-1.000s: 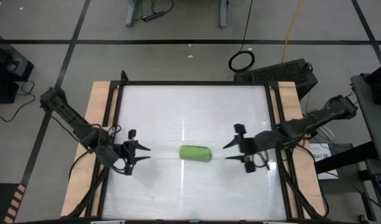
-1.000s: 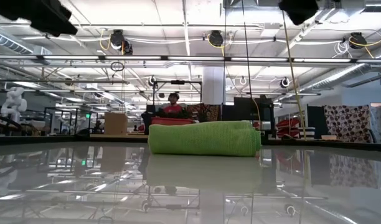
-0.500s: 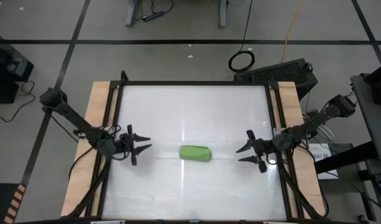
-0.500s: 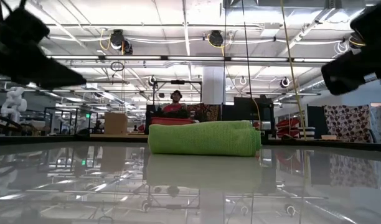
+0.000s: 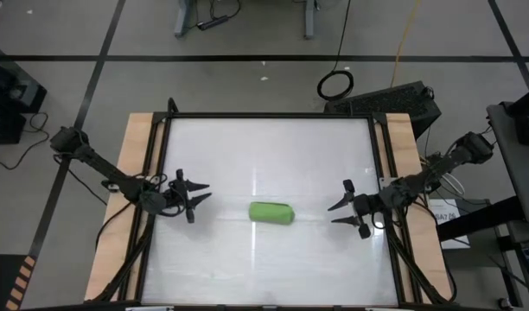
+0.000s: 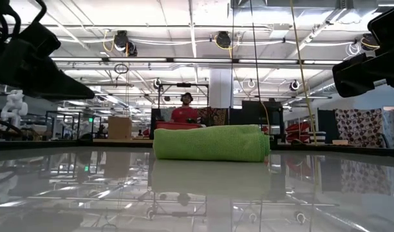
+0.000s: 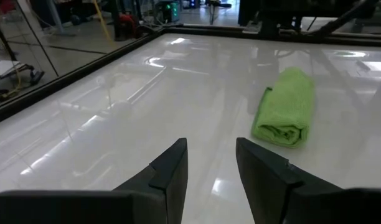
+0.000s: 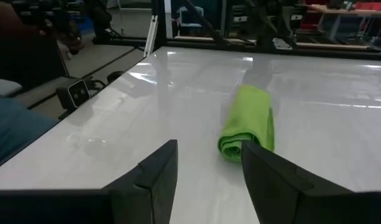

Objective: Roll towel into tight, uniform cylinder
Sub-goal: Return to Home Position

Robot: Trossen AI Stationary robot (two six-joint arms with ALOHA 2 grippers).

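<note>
The lime-green towel [image 5: 271,212] lies rolled into a short cylinder on the white table [image 5: 264,147], a little nearer its front edge. The low view shows the towel [image 6: 210,143] side-on, resting on its long side. My left gripper [image 5: 204,192] stands open to the left of the roll and clear of it. Its wrist view looks past the left gripper [image 7: 211,163] at the towel's spiral end [image 7: 279,132]. My right gripper [image 5: 332,214] stands open to the right of the roll, also apart from it. The right wrist view shows the right gripper [image 8: 209,168] facing the roll's other end [image 8: 231,146].
Wooden boards [image 5: 137,173] and black rails [image 5: 381,173] flank the white top on both sides. A coiled cable [image 5: 335,85] lies on the floor beyond the far edge. A person [image 6: 186,111] sits in the room behind the table.
Both grippers have come down closer to the table. My right gripper has also drawn back toward the table's right edge, away from the towel. The rolled towel has stayed where it was, its shape unchanged.
</note>
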